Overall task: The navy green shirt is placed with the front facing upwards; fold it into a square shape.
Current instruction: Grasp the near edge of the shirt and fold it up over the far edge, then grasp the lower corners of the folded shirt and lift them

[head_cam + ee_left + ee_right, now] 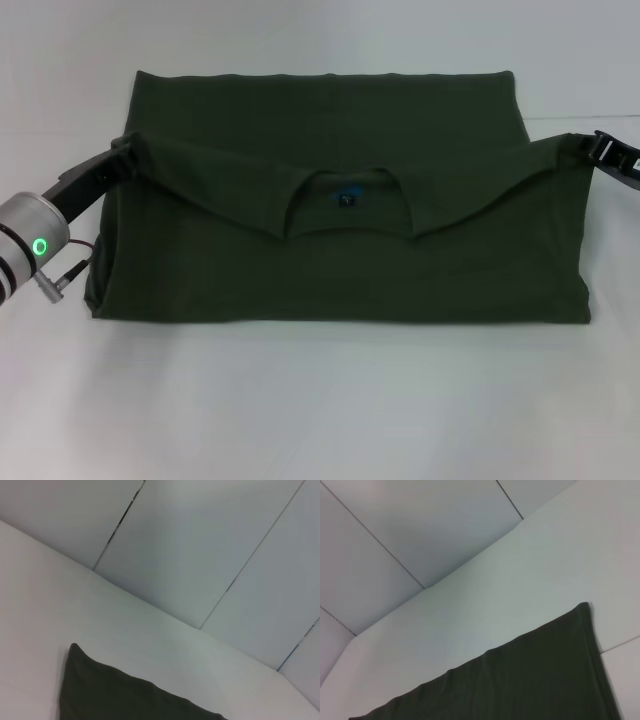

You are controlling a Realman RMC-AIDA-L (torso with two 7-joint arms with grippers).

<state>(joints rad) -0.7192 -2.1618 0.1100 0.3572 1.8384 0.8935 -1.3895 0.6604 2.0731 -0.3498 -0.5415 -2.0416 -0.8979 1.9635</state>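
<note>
The navy green shirt (340, 285) lies on the white table, sleeves tucked in to make a wide rectangle. Its collar half is lifted and folded toward the back, and the round collar with the blue neck label (347, 197) sags in the middle. At the shirt's left edge, my left gripper (128, 152) is shut on the raised shoulder corner. On the right edge, my right gripper (592, 148) is shut on the other raised corner. The cloth hangs stretched between them. Each wrist view shows only a strip of the shirt (110, 695) (520, 685), not the fingers.
The white table (320, 400) spreads bare around the shirt, with wide room in front and a narrower band behind. Pale wall panels (200, 555) stand beyond the table's far edge.
</note>
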